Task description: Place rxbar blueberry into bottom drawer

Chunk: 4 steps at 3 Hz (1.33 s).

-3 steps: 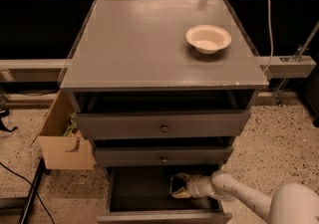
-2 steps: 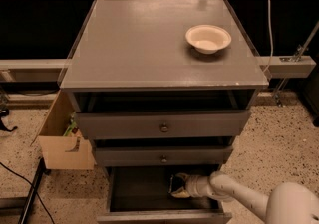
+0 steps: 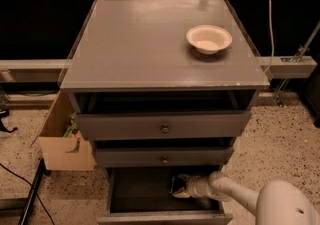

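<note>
The bottom drawer (image 3: 165, 216) is pulled out, showing its dark inside. My gripper (image 3: 179, 187) reaches in from the right, low over the drawer floor at its middle right. A small dark thing with a pale edge, the rxbar blueberry (image 3: 177, 183), sits right at the gripper's tip inside the drawer. I cannot tell whether it is held or lying on the floor of the drawer.
A cream round bowl (image 3: 209, 38) stands on the cabinet top (image 3: 140, 44) at the back right. The two upper drawers (image 3: 162, 126) with round knobs stick out a little above my arm. An open cardboard box (image 3: 62, 144) stands on the floor at the left.
</note>
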Available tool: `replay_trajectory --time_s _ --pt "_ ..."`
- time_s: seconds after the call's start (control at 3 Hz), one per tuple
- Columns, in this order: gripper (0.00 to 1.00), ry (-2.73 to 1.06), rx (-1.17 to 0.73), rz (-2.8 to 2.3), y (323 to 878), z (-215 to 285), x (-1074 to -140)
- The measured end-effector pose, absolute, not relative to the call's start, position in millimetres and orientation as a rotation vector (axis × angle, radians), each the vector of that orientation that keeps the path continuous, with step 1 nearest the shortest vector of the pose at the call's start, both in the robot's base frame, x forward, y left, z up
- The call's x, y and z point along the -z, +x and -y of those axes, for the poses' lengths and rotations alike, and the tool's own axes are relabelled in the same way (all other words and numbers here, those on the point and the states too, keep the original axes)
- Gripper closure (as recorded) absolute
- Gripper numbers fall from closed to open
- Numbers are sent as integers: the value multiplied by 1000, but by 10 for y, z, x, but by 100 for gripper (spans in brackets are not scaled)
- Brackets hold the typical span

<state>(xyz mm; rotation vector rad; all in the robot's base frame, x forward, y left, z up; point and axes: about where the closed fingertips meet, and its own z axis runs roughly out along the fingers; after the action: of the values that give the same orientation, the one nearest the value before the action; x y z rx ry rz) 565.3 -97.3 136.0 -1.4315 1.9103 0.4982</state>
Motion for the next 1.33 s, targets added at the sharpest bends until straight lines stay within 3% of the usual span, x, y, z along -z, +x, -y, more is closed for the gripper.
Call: replay_trajectory --time_s 0.67,1.0,1.33 --pt "100 -1412 -521 -1982 5721 1043 -1125" --pt "83 -1412 -521 -1985 5723 1046 -1117" --pt "52 -1412 -521 -1985 5723 1046 -1117"
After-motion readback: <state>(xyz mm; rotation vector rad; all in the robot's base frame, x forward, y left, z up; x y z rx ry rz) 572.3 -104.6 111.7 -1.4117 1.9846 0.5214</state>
